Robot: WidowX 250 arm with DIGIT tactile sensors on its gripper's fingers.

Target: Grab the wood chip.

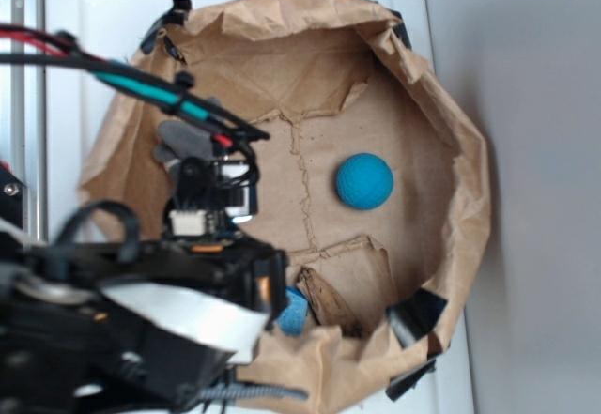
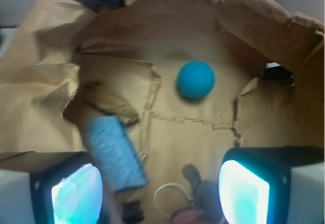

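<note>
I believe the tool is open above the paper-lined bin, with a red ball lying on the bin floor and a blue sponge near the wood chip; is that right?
Not quite: the ball is blue, not red, as the wrist view shows. The rest holds: the tool is open above the paper-lined bin, and the blue sponge lies near the wood chip.

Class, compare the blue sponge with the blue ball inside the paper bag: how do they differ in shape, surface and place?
The sponge is a long block; the ball is round. The sponge looks ribbed, the ball finely dimpled. The sponge lies beside the wood chip near the bag's wall; the ball sits alone mid-floor. Both are blue.
</note>
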